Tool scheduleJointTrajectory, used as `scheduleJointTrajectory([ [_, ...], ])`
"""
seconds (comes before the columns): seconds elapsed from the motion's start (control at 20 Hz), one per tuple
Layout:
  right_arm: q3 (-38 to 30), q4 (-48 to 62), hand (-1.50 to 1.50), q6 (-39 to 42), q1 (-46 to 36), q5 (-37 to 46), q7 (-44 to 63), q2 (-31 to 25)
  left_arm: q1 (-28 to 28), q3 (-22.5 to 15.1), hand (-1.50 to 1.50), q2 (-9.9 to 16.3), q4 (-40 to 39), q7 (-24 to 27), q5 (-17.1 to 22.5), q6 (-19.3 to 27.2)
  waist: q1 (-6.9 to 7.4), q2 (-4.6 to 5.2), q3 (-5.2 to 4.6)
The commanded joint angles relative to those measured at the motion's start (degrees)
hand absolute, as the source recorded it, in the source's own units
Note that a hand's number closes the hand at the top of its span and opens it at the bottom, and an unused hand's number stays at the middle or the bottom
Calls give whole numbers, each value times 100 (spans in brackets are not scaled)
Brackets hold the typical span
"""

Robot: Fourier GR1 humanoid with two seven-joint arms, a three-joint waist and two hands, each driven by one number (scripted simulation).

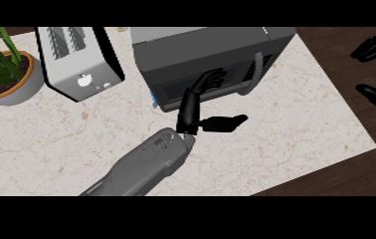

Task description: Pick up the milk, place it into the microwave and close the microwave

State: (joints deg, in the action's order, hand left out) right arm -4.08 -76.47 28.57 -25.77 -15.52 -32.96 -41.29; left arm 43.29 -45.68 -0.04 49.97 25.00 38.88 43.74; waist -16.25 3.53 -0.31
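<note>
The dark grey microwave (209, 49) stands at the back of the counter, its door nearly flush with the body and a grey handle (253, 73) on the right side. A thin blue and white sliver (154, 99) shows at its lower left corner; I cannot tell whether it is the milk. No milk stands on the counter. My left hand (192, 106) reaches up from the lower middle. Its straight fingers (209, 81) lie against the door's front and the thumb sticks out to the right. My right hand (365, 50) rests open at the right edge.
A silver toaster (77, 59) stands left of the microwave. A potted plant (18, 81) sits at the far left edge. The marble counter (279, 133) ends at the right and lower right, where dark floor shows.
</note>
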Motion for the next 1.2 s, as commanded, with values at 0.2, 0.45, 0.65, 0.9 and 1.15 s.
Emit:
scheduleJointTrajectory([
  [0.2,-70,-89,150,-154,-240,380,-273,-252,514,437,-150,4,-105,188,610,420,-40,97,6],
  [0.45,-92,31,150,-268,-390,503,-296,-302,603,340,-150,4,-189,324,802,396,87,159,11],
  [0.65,-65,69,150,-271,-433,579,-411,-315,612,231,-150,4,-200,434,945,459,16,209,19],
  [0.9,-98,178,150,-305,-581,608,-422,-363,680,178,-150,4,-251,620,1088,444,51,230,18],
  [1.15,47,570,-150,218,-421,-352,-259,413,657,92,-150,4,-210,763,1221,375,182,325,51],
])
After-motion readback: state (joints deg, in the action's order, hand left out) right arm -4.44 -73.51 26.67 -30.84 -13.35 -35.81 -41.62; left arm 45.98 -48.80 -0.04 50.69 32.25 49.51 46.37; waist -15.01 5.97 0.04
